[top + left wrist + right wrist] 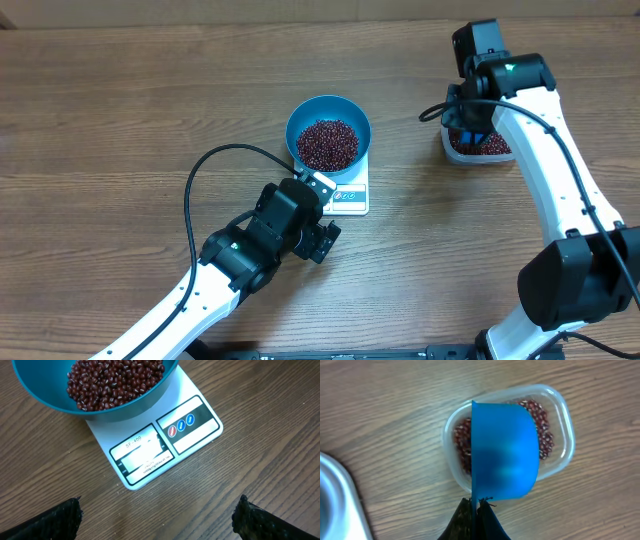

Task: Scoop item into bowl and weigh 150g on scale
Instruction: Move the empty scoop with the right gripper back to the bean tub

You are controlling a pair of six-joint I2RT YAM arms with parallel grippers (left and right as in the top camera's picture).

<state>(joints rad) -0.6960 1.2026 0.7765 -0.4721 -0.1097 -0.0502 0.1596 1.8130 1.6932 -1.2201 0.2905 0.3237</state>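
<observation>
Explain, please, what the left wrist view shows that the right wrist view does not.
Only the left wrist view shows the blue bowl heaped with beans, standing on the white scale, with the left gripper open in front of it. The display cannot be read.

Only the right wrist view shows the right gripper shut on the blue scoop, which covers much of the clear tub.

Both views show red-brown beans and the wooden table.
</observation>
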